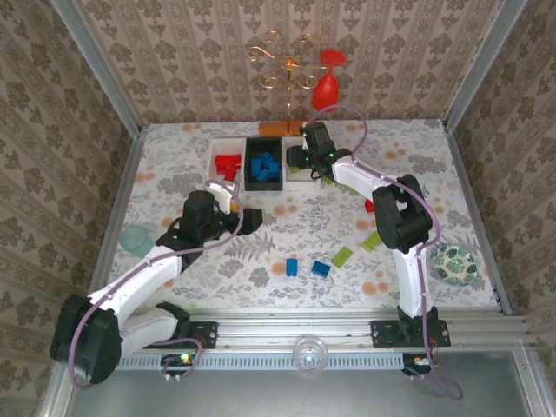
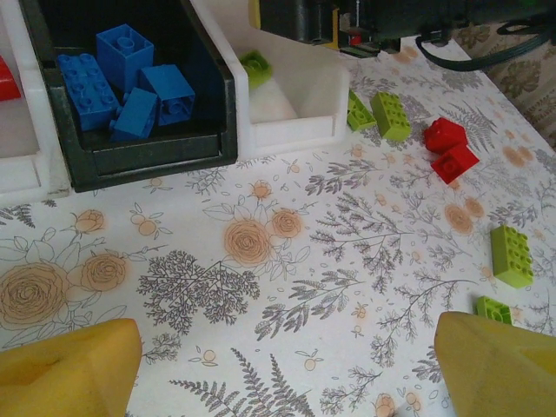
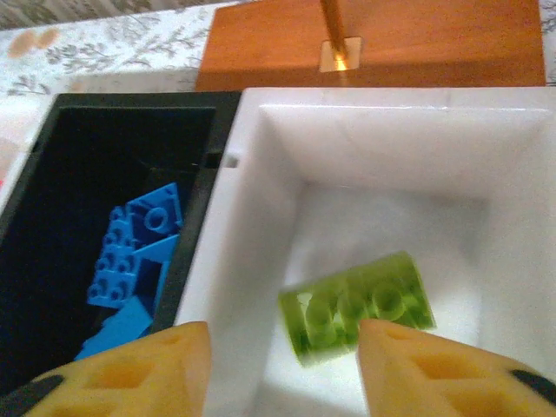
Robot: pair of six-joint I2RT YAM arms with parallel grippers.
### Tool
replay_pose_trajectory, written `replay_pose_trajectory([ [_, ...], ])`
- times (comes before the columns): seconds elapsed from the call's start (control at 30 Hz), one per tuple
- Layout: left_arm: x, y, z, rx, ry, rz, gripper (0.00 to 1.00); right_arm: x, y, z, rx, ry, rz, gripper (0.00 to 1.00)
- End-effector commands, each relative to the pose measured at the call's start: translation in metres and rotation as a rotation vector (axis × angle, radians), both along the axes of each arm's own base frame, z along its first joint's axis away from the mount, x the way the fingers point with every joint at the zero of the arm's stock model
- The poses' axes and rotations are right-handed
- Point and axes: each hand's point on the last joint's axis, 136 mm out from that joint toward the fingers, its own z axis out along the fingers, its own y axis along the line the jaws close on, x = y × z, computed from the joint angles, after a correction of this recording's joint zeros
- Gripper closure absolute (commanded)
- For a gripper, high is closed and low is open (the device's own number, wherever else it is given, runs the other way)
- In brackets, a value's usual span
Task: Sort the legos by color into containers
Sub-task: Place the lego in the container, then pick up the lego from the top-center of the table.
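While the floral table [image 1: 287,230] carries the three joined containers [image 1: 263,165] at its far side, the right gripper [image 3: 280,337] hangs over the right-hand white bin [image 3: 382,148], jaws parted, a lime green lego [image 3: 358,306] blurred just beneath them and not pinched, apparently dropping in; a clean release calls for a centred position, away from the wall shared with the black bin [image 3: 130,101] of blue legos [image 3: 130,261]. The left gripper [image 2: 285,330] hovers wide open and empty over the table, well to the left of the loose green legos [image 2: 391,115] and red legos [image 2: 450,149]. Overhead, the right gripper covers that white bin; the dropping brick's studs are smeared.
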Motion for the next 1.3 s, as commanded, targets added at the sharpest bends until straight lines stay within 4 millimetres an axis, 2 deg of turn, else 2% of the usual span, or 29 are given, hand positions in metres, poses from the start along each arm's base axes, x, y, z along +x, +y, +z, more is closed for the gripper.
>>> replay_pose_trajectory([
  [0.0, -0.005, 0.006, -0.002, 0.007, 0.011, 0.007, 0.11, 0.003, -0.003, 0.025, 0.013, -0.017, -0.003, 0.46],
  [0.03, -0.005, 0.006, -0.002, 0.007, 0.01, 0.006, 0.11, -0.003, -0.003, 0.03, 0.015, -0.023, 0.006, 0.46],
  [0.13, -0.008, 0.003, 0.001, -0.005, 0.01, -0.011, 0.11, -0.033, -0.019, 0.047, 0.013, -0.063, 0.0, 0.45],
  [0.27, -0.01, -0.003, 0.003, -0.016, 0.012, -0.043, 0.11, -0.083, -0.064, 0.031, -0.093, -0.042, -0.056, 0.44],
  [0.33, -0.009, -0.005, 0.003, -0.017, 0.015, -0.048, 0.11, -0.093, -0.086, 0.019, -0.118, -0.016, -0.087, 0.44],
  [0.4, -0.009, -0.006, 0.003, -0.02, 0.015, -0.051, 0.11, -0.092, -0.103, 0.004, -0.11, 0.046, -0.103, 0.45],
  [0.47, -0.009, -0.007, 0.003, -0.022, 0.017, -0.052, 0.11, -0.085, -0.108, -0.009, -0.112, 0.108, -0.092, 0.47],
  [0.7, -0.009, -0.005, 0.003, -0.016, 0.014, -0.038, 0.11, -0.068, -0.113, -0.032, -0.241, 0.175, -0.037, 0.56],
  [0.83, -0.009, -0.003, 0.003, -0.01, 0.01, -0.032, 0.11, -0.064, -0.107, -0.045, -0.238, 0.218, 0.003, 0.59],
  [1.27, -0.009, -0.001, 0.005, -0.006, 0.002, -0.022, 0.11, -0.046, -0.101, -0.059, -0.247, 0.264, 0.031, 0.62],
])
